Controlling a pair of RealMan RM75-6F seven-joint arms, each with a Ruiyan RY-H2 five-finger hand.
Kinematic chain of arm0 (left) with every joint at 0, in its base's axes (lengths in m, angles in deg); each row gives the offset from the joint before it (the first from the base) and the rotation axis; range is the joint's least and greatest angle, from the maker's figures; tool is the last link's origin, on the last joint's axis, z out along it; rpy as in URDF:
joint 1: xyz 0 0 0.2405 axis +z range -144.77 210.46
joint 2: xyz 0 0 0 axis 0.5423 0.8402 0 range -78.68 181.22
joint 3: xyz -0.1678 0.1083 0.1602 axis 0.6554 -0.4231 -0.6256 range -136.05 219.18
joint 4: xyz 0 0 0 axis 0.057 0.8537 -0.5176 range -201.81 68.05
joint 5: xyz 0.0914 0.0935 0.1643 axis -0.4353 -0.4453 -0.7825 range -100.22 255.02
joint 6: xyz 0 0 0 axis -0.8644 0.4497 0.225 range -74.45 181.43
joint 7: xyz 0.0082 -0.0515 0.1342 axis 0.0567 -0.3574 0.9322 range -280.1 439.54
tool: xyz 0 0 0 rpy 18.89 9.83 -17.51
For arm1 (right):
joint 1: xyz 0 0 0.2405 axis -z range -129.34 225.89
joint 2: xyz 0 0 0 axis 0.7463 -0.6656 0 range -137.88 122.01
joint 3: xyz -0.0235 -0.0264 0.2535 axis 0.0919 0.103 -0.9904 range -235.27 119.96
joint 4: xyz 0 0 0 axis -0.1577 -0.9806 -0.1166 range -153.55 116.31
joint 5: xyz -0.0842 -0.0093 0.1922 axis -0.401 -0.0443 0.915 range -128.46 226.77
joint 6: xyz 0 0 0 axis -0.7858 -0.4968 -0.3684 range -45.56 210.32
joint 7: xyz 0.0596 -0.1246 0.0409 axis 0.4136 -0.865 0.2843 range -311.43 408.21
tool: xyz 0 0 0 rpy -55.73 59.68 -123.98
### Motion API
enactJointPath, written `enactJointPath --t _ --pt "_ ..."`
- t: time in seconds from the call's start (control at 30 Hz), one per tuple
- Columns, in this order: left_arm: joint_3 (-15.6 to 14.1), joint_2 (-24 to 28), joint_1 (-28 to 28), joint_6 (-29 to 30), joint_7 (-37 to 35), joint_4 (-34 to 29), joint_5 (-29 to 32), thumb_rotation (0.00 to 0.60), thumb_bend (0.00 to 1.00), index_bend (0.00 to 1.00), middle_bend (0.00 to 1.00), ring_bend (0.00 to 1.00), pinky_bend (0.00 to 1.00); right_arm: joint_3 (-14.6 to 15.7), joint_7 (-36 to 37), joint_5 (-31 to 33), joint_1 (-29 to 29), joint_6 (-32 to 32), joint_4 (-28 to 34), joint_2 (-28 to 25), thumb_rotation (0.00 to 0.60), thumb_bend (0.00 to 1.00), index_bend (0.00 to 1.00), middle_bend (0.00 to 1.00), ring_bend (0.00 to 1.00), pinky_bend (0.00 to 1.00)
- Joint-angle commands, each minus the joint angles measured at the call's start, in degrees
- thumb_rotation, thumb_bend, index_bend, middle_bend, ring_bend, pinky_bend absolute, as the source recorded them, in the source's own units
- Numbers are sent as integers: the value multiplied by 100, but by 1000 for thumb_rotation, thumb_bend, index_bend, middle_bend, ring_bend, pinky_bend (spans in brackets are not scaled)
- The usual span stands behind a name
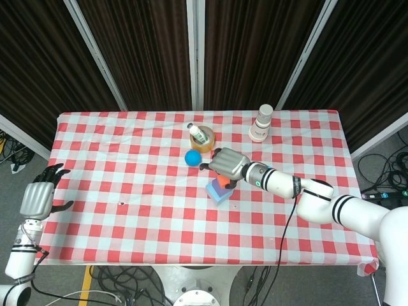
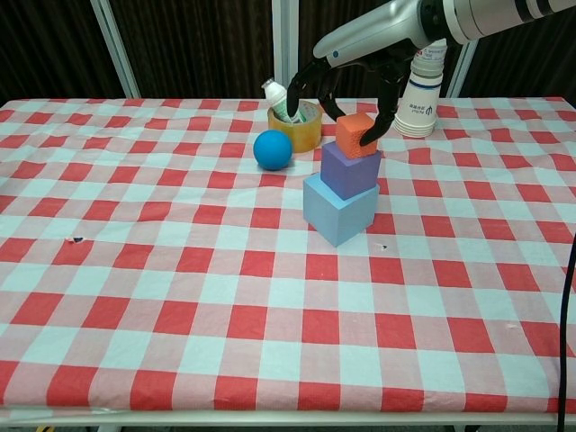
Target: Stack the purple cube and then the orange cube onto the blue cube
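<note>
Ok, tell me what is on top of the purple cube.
The orange cube sits on the purple cube, with the right hand gripping it. The purple cube's top face is covered, so full contact cannot be seen.
</note>
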State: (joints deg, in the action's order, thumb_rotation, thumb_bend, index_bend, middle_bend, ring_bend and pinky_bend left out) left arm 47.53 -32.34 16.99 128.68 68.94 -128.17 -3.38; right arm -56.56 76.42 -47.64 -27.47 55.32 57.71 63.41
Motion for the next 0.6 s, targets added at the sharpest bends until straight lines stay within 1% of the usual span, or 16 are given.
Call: enactJointPath --t 0.03,0.2,0.37,0.47,0.57,0.6 --pt "0 0 0 -4 -1 2 3 600 112 286 244 162 286 30 17 -14 -20 -29 -4 -6 600 91 143 458 228 179" --pt "-2 -3 -1 1 3 2 -6 600 113 286 244 162 287 99 82 -30 -66 -47 24 -66 600 9 91 377 140 173" --pt "2 2 0 15 4 -11 -10 600 111 286 244 162 287 147 69 -61 -99 -95 123 -201 600 0 57 299 82 160" --pt "5 9 1 26 4 -22 -14 600 112 286 244 162 287 73 -9 -49 -74 -298 336 -465 600 0 44 273 64 153" --pt "14 21 5 52 4 -42 -18 600 112 286 244 162 287 -75 -140 102 114 -689 772 -1007 600 0 44 271 63 152" --pt "19 28 6 66 3 -55 -21 600 112 286 244 162 287 -126 -219 221 245 -842 1015 -1310 600 0 44 270 63 152"
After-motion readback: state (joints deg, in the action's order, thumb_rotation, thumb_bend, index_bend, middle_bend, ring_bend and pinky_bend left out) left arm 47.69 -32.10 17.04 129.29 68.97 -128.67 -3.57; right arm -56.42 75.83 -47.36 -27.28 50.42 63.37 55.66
